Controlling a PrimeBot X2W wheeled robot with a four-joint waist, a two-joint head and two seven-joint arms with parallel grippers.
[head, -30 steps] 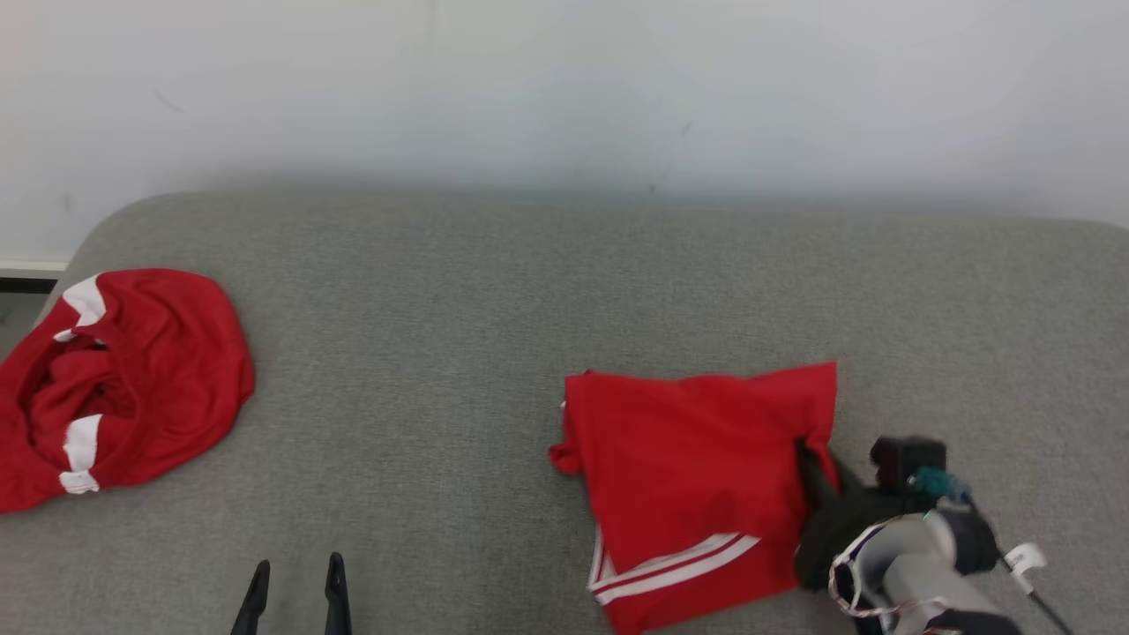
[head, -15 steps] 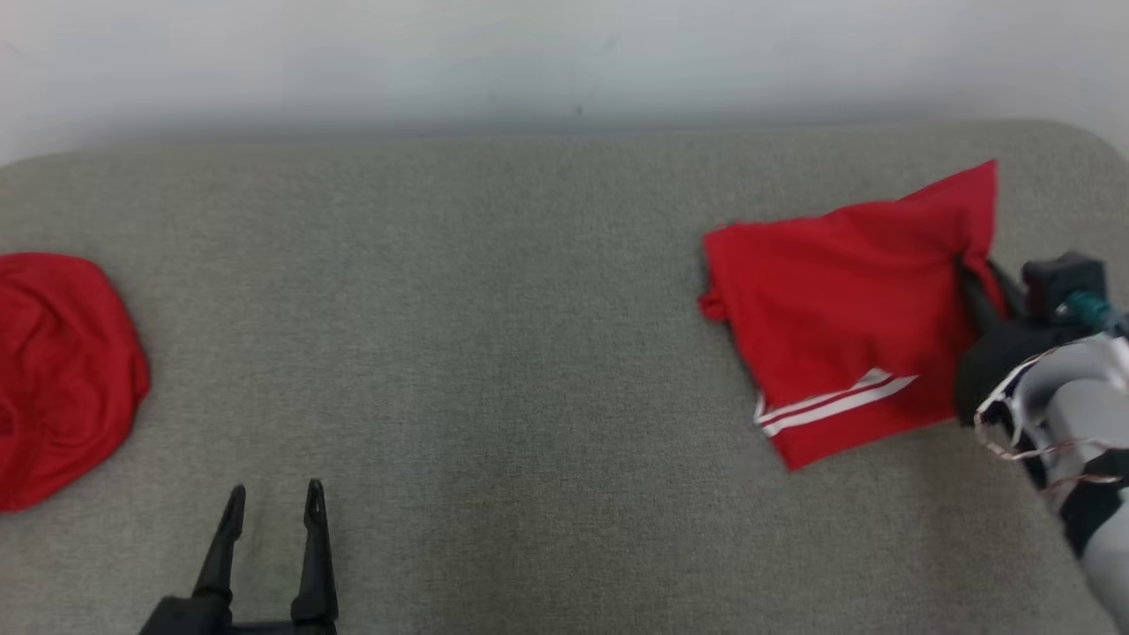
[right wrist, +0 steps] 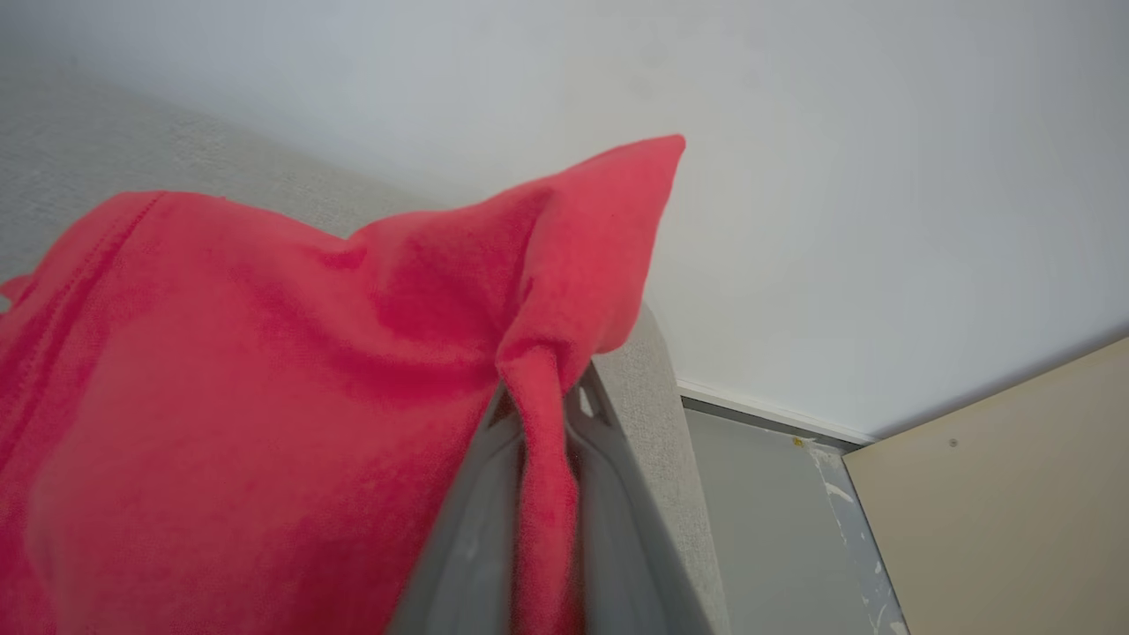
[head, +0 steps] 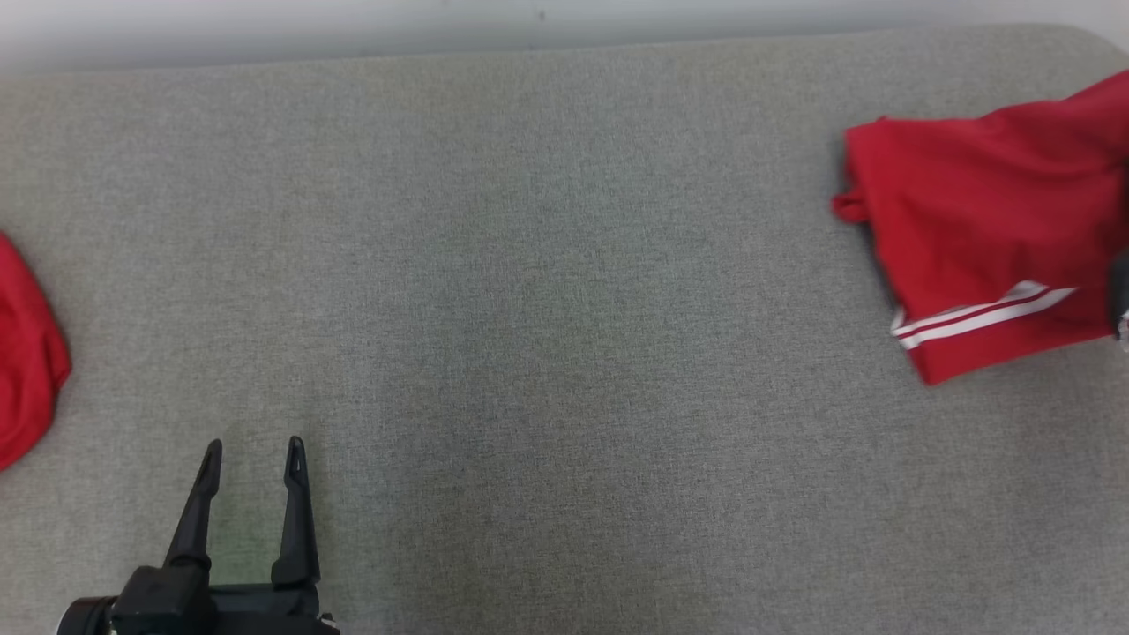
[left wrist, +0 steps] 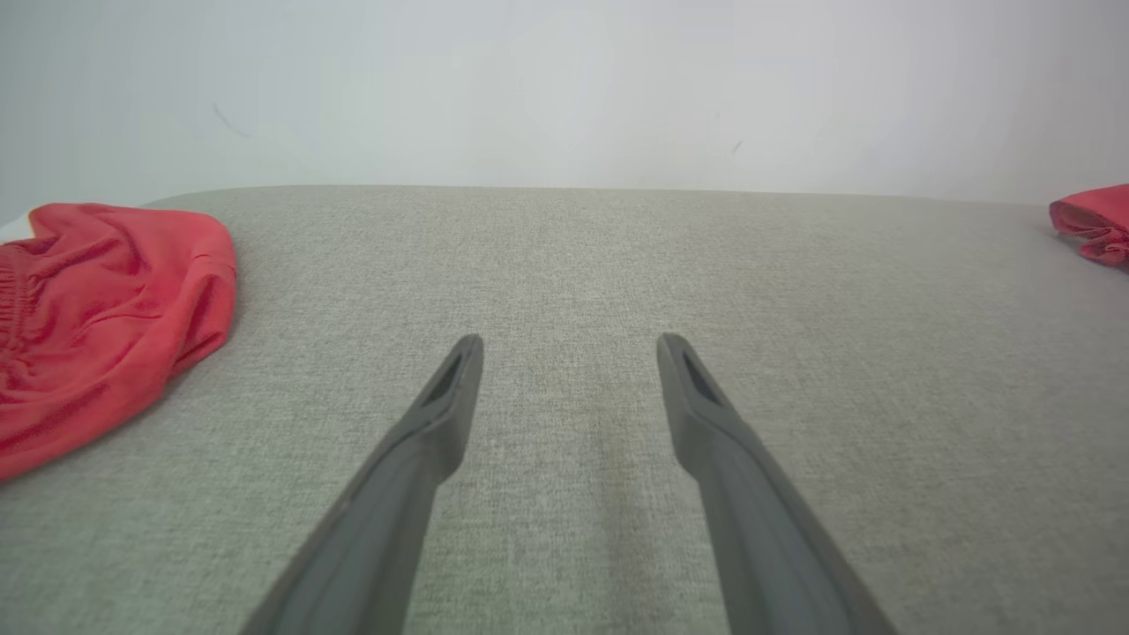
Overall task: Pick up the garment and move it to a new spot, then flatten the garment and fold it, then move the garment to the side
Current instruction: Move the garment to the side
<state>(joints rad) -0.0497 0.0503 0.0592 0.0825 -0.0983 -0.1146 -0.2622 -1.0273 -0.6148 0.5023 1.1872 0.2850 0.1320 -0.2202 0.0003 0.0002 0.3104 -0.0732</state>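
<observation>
Grey upholstered surface (head: pixel 564 265) fills most of the head view, with a strip of pale wall (head: pixel 265 26) along the top. On the far right of that surface lies a folded red garment (head: pixel 979 212), two white stripes (head: pixel 979 315) near its lower edge; its right side runs out of the picture. At the far left edge is part of a second red garment (head: pixel 26 353). The left gripper (head: pixel 254 445) sits at the lower left, its two dark fingers spread apart with nothing between them. From the left wrist, the left gripper (left wrist: pixel 571 344) points across bare grey fabric, jaws wide and empty, with the second red garment (left wrist: pixel 97 309) crumpled to the left and a small bit of the folded red garment (left wrist: pixel 1094 220) far right. From the right wrist, the right gripper (right wrist: pixel 542 414) is closed, pinching a fold at the edge of the folded red garment (right wrist: pixel 265 353), one corner standing up against the pale wall (right wrist: pixel 882 176). Beyond the surface's end are a grey floor (right wrist: pixel 758 511) and a beige panel (right wrist: pixel 1014 459).
</observation>
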